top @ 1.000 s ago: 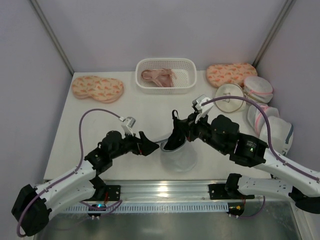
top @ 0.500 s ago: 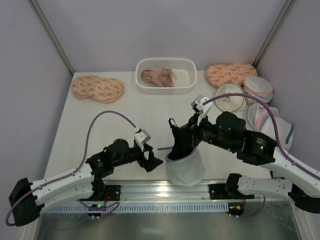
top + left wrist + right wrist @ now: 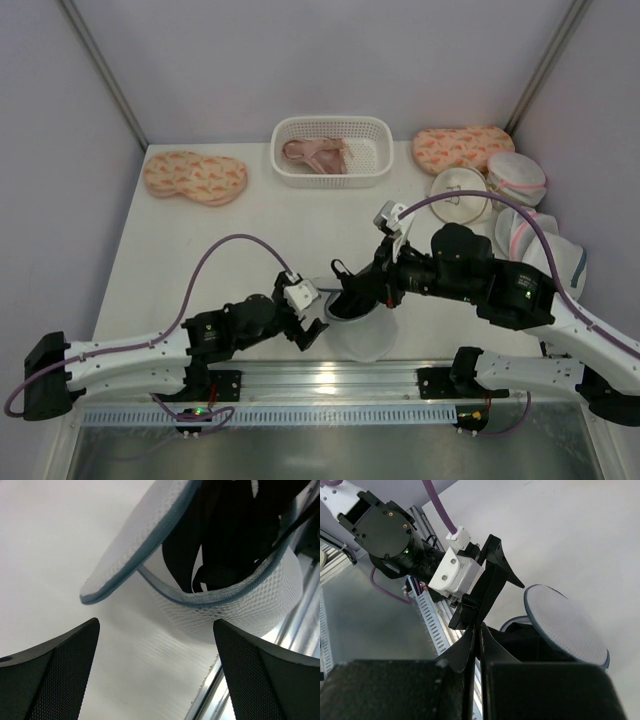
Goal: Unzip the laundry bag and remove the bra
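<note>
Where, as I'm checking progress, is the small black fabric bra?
Top view, front centre of the table: the black bra hangs from the shut right gripper, its lower part inside the open white-grey mesh laundry bag.

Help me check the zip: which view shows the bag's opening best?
The left wrist view: the bag fills it, its flap lifted off the zip rim, the bra inside. The top view shows it small, partly behind the right arm. The right wrist view shows the flap, some rim and the bra.

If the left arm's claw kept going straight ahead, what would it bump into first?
The left gripper would probably meet the laundry bag first, at its mesh wall below the unzipped rim; depth is unclear.
</note>
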{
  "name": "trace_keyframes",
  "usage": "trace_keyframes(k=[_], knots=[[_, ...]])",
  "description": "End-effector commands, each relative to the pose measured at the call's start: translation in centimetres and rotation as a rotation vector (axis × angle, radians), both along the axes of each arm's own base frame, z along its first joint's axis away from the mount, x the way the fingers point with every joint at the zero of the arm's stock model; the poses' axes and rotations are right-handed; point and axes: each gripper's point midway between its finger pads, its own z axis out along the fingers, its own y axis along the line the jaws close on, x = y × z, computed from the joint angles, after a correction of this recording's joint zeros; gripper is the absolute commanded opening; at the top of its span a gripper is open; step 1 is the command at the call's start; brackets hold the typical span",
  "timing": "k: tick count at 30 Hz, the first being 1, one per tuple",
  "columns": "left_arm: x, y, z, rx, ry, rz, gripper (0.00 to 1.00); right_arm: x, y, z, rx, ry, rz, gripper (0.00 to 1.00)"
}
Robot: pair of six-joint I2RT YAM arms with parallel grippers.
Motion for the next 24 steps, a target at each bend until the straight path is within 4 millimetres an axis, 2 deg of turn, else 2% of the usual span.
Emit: trace_keyframes(k=[1, 4, 6, 10, 12, 16, 20, 24], knots=[[2.6, 1.5, 2.8, 0.033, -0.158, 0.156, 0.96, -1.3, -0.6, 2.9, 0.068, -0.014, 0.047, 0.03], [2.9, 2.1, 2.2, 0.092, -0.177, 0.190, 0.96, -1.9, -0.8, 3.0, 0.069, -0.011, 0.078, 0.04], [2.5, 1.7, 2.2, 0.100, -0.184, 0.181, 0.95, -2.3, -1.0, 2.7, 0.055, -0.003, 0.091, 0.04], [1.8, 1.2, 3.0, 0.107, -0.202, 0.144, 0.95, -3.0, -1.7, 2.2, 0.026, -0.002, 0.119, 0.03], [2.0, 1.4, 4.0, 0.122, -0.225, 0.152, 0.95, -3.5, -1.8, 2.2, 0.021, 0.001, 0.143, 0.04], [2.2, 1.2, 4.2, 0.142, -0.241, 0.151, 0.95, -4.1, -1.9, 2.0, 0.015, 0.003, 0.180, 0.04], [1.6, 0.7, 4.1, 0.111, -0.205, 0.133, 0.94, -2.5, -2.3, 1.7, 0.000, 0.000, 0.076, 0.04], [0.2, 0.0, 5.1, -0.002, -0.121, 0.096, 0.93, -0.3, -2.7, 1.6, -0.010, -0.031, -0.046, 0.03]])
